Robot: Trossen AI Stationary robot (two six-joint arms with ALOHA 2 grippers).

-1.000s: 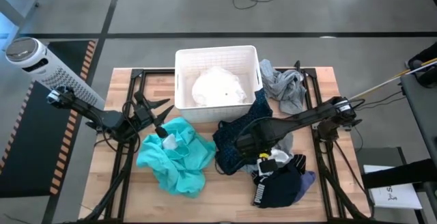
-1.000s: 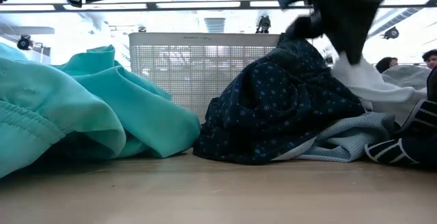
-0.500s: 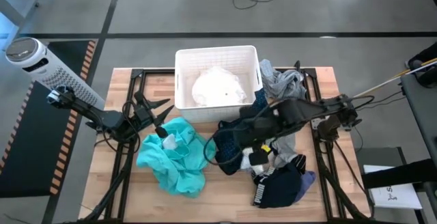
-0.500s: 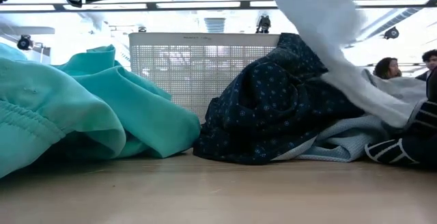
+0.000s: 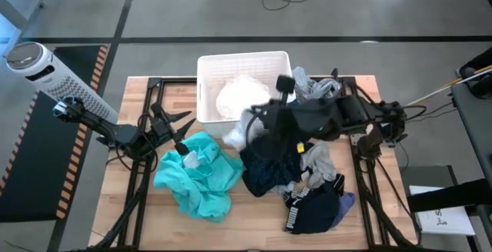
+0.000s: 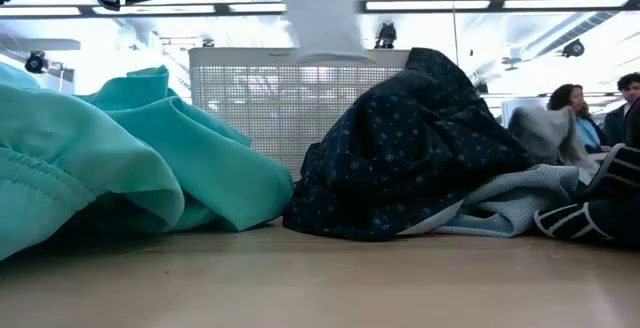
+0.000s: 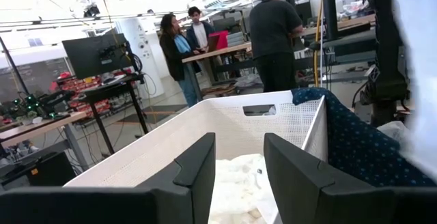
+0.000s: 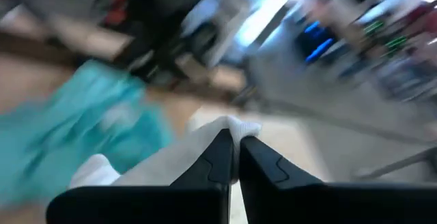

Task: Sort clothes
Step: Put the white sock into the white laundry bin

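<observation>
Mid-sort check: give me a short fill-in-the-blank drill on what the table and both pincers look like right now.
1. The right pincer is shut on a ____ garment.
2. The white bin already holds a ____ piece of clothing.
3. The left pincer is empty and points toward the ____.
4. The teal garment lies on the table's ____ side in the high view.

Missing words: white; white; bin; left

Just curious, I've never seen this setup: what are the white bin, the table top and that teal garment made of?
The white bin looks like moulded plastic: stiff walls with fine perforated mesh. The table top seems to be pale, matte wood with visible plank lines. The teal garment looks like thin, smooth woven cloth: it stands in crisp, light folds.
</observation>
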